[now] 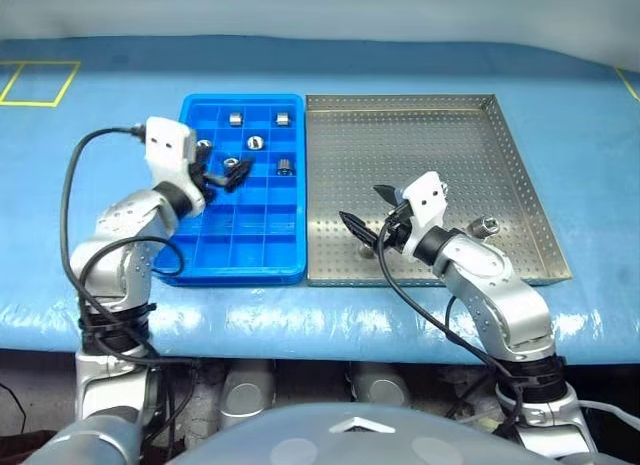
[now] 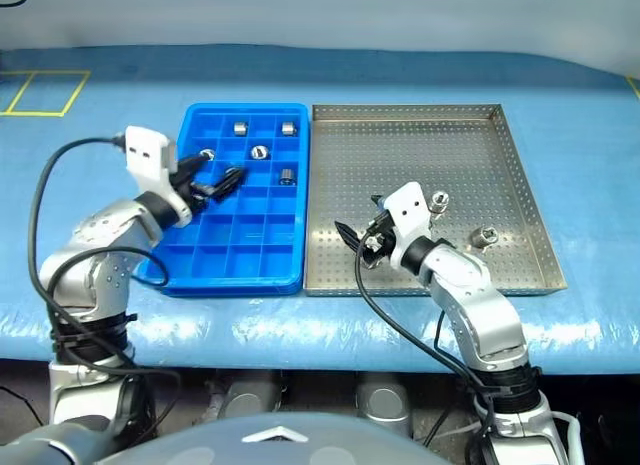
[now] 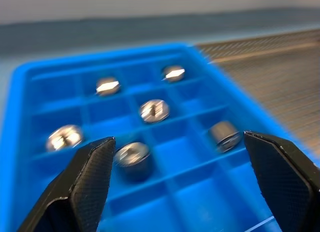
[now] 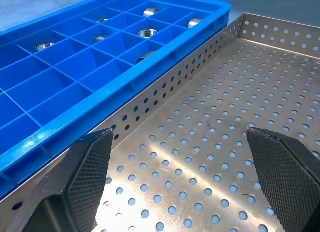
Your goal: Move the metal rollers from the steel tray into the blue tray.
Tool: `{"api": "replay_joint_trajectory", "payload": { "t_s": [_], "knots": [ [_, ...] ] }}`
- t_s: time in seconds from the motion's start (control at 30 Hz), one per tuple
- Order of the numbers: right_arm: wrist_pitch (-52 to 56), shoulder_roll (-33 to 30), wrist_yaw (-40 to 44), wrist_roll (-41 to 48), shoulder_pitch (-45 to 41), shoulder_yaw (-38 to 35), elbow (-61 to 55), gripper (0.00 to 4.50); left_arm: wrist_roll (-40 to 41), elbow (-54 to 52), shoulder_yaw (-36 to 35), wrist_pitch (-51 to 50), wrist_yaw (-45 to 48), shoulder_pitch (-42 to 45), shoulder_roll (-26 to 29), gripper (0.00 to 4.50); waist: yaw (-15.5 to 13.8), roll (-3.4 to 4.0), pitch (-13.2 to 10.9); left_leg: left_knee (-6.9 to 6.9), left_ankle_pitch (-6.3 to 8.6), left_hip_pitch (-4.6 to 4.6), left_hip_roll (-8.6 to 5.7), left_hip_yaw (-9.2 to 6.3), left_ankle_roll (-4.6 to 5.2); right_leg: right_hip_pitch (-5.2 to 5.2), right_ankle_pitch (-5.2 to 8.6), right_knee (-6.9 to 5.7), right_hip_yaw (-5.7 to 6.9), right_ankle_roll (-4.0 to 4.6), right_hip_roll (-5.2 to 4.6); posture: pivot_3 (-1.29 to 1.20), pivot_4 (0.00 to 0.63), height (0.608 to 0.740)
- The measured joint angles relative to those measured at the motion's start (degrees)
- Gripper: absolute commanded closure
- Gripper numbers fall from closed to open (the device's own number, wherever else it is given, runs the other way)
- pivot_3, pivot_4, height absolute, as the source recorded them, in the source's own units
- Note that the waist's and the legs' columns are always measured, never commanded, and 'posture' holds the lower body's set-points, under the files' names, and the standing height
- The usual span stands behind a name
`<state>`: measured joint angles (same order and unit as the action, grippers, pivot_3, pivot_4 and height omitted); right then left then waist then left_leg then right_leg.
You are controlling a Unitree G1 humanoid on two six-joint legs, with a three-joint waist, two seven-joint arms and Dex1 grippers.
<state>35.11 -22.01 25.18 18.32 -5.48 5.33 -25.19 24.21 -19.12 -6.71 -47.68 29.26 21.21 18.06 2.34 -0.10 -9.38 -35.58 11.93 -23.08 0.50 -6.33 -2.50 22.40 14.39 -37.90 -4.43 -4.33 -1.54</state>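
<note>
The blue tray [image 1: 243,260] and steel tray [image 1: 520,185] sit rim against rim, most of the steel floor bare. Seven rollers [image 1: 255,142] lie in blue compartments, one just below the wide-spread left gripper [image 1: 225,174]. The right gripper [image 1: 368,213], empty and wide apart, hovers over the steel floor; two rollers [image 2: 486,235] lie behind it.

Head stereo pair looking down at my table [image 1: 320,315]; wrist cameras sitting close, both facing blue tray [image 3: 30,92], right also seeing steel tray [image 4: 210,142].
</note>
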Motion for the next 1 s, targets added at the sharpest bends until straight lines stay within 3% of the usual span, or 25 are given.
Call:
{"api": "replay_joint_trajectory", "payload": {
  "t_s": [0.1, 0.2, 0.37, 0.67, 0.77, 0.93, 1.0],
  "knots": [
    [1.3, -2.4, -2.2, -2.6, 0.8, -0.4, -1.8, 0.00, 1.0, 1.0, 12.0, 0.2, 5.0, 1.7, -1.3, 0.02, 0.8, 0.02, 0.0, 0.00, 0.00, 0.00, -0.02, 0.04, 0.01, 0.01, 0.02, 0.01, -0.07, -0.04, 0.00, -0.14, 0.150, 0.740],
    [7.6, -9.4, -6.7, -9.6, 3.0, -0.7, -3.7, 0.00, -1.4, 5.1, 20.7, -0.1, 7.1, 2.6, -1.1, 0.02, 2.2, 0.03, 0.0, 0.02, 0.01, 0.00, 0.00, 0.09, 0.02, 0.08, 0.06, -0.02, -0.12, -0.08, 0.04, -0.18, 0.150, 0.740],
    [15.6, -10.8, -11.5, -14.5, 5.0, -4.6, -8.0, 0.00, -5.1, 11.5, 26.2, 1.3, 8.7, 4.9, -0.6, 0.02, 4.5, 0.11, 0.1, 0.00, 0.01, 0.07, 0.08, 0.10, 0.03, 0.11, 0.21, -0.24, -0.17, -0.13, 0.14, -0.22, 0.150, 0.740],
    [16.8, -7.9, -11.5, -14.7, 6.4, -5.3, -12.6, 0.00, -11.1, 18.1, 34.0, 4.8, 11.1, 7.3, -1.2, 0.02, 6.6, 0.14, 0.1, -0.05, 0.02, 0.12, 0.05, 0.25, 0.05, 0.05, 0.17, -0.18, -0.33, -0.22, 0.12, -0.26, 0.150, 0.740],
    [16.7, -7.5, -11.3, -14.7, 6.7, -5.3, -13.4, 0.00, -13.2, 19.7, 35.4, 6.0, 11.3, 7.2, -1.2, 0.61, 7.5, 0.14, 0.1, -0.04, 0.02, 0.12, 0.06, 0.25, 0.05, 0.07, 0.17, -0.18, -0.33, -0.22, 0.13, -0.26, 0.150, 0.740],
    [16.5, -6.9, -11.3, -14.7, 6.8, -5.3, -13.6, 0.00, -15.4, 20.9, 35.2, 6.7, 10.8, 7.8, -1.4, 2.16, 8.1, 0.14, 0.1, -0.05, 0.03, 0.13, 0.06, 0.25, 0.05, 0.05, 0.16, -0.18, -0.34, -0.24, 0.13, -0.26, 0.150, 0.740],
    [16.4, -6.9, -11.2, -14.8, 6.8, -5.3, -13.6, 0.00, -15.7, 20.9, 34.7, 6.7, 10.7, 7.6, -1.9, 2.16, 8.1, 0.14, 0.1, -0.04, 0.03, 0.12, 0.06, 0.25, 0.06, 0.06, 0.16, -0.15, -0.34, -0.24, 0.12, -0.25, 0.150, 0.740]
  ]
}}
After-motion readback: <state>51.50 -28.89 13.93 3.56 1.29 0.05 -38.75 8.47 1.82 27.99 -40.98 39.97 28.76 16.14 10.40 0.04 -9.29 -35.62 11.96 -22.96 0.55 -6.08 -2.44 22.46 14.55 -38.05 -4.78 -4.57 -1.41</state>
